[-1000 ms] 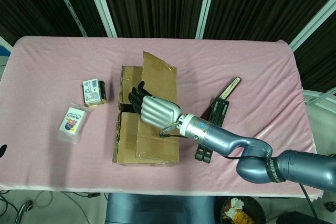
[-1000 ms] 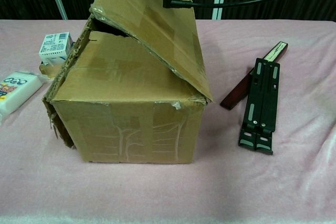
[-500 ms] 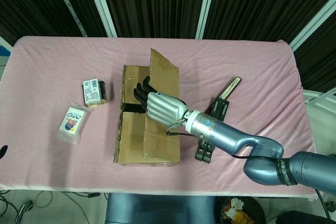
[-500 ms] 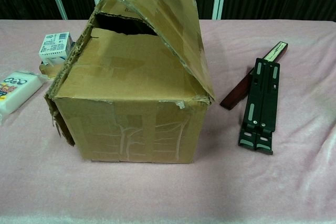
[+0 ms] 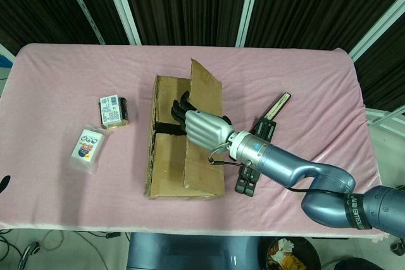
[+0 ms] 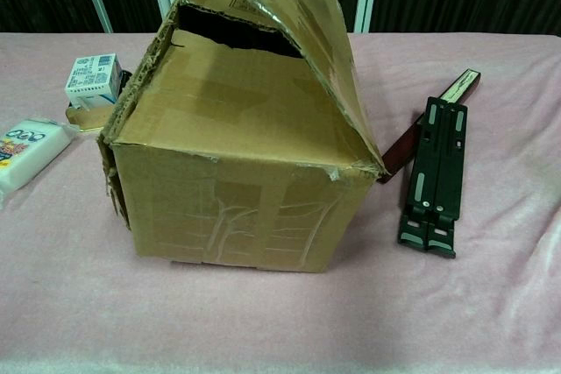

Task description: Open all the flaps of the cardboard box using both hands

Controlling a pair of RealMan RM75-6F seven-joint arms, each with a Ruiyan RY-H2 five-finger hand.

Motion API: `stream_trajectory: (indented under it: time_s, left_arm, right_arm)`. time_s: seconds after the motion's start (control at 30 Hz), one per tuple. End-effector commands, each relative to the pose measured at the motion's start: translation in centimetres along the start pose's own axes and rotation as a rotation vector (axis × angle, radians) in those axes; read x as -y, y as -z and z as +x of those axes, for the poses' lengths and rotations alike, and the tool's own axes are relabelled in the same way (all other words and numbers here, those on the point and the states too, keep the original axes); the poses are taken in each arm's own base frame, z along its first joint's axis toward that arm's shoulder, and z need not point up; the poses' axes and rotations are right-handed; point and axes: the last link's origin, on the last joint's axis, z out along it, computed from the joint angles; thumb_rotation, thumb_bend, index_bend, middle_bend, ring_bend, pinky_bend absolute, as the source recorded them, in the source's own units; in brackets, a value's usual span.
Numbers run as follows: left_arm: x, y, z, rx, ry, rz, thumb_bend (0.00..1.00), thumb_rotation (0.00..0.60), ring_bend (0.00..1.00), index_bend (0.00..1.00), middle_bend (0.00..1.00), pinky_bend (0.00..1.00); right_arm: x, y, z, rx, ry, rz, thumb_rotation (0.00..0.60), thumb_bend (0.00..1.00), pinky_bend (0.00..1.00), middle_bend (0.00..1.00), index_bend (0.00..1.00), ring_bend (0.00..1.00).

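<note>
The cardboard box (image 5: 183, 143) sits near the middle of the pink table (image 5: 304, 80), its long axis running from the robot's near edge toward the far one. The right hand (image 5: 202, 126) reaches in from the right, over the right-side flap (image 6: 307, 59), its dark fingertips (image 5: 179, 107) hooked past that flap's free edge into the gap. That flap stands raised and tilted, hinged along the box's right top edge, so it opens outward to the right, toward the arm. Whether the fingers actually clamp the cardboard or only press behind it I cannot tell, since the hand's back hides them in the head view and the chest view shows no hand. The opposite flap (image 6: 228, 85) hangs down outside the box, hinged on the left. The left hand is out of sight in both views, though that flap lies on its side. A black folding stand (image 6: 434, 172) lies just right of the box.
</note>
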Motion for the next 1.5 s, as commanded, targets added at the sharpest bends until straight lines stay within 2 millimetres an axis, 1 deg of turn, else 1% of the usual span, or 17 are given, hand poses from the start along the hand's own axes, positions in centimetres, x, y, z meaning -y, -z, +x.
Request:
stream_trajectory:
  time_s: [0.03, 0.37, 0.43, 0.6, 0.83, 1.07, 1.5]
  left_arm:
    - [0.0, 0.0, 0.0, 0.000, 0.001, 0.001, 0.20, 0.600, 0.00, 0.00, 0.00, 0.02]
    - [0.0, 0.0, 0.1, 0.004, 0.009, 0.003, 0.20, 0.600, 0.00, 0.00, 0.00, 0.02]
    - [0.0, 0.0, 0.1, 0.004, 0.010, 0.002, 0.20, 0.600, 0.00, 0.00, 0.00, 0.02]
    - [0.0, 0.0, 0.1, 0.007, 0.013, 0.000, 0.20, 0.600, 0.00, 0.00, 0.00, 0.02]
    - [0.0, 0.0, 0.1, 0.011, 0.019, -0.002, 0.20, 0.600, 0.00, 0.00, 0.00, 0.02]
    - [0.0, 0.0, 0.2, 0.012, 0.021, -0.002, 0.20, 0.600, 0.00, 0.00, 0.00, 0.02]
    - [-0.1, 0.1, 0.2, 0.011, 0.022, -0.009, 0.20, 0.600, 0.00, 0.00, 0.00, 0.02]
  right_arm:
    - [-0.2, 0.0, 0.3, 0.008, -0.024, 0.016, 0.600, 0.22, 0.24, 0.10, 0.22, 0.11]
    - [-0.1, 0.0, 0.8, 0.031, -0.017, 0.073, 0.600, 0.17, 0.24, 0.09, 0.22, 0.10]
    - [-0.2, 0.0, 0.9, 0.033, -0.010, 0.076, 0.600, 0.16, 0.24, 0.09, 0.21, 0.10]
    - [-0.7, 0.1, 1.2, 0.033, 0.021, 0.074, 0.600, 0.15, 0.24, 0.08, 0.12, 0.10]
    - [-1.0, 0.6, 1.2, 0.040, 0.054, 0.060, 0.600, 0.17, 0.24, 0.07, 0.09, 0.10]
    - [-1.8, 1.7, 0.8, 0.079, 0.113, 0.051, 0.600, 0.18, 0.24, 0.06, 0.09, 0.09]
    - [-2.8, 3.6, 0.8, 0.127, 0.146, 0.029, 0.600, 0.18, 0.24, 0.06, 0.09, 0.09]
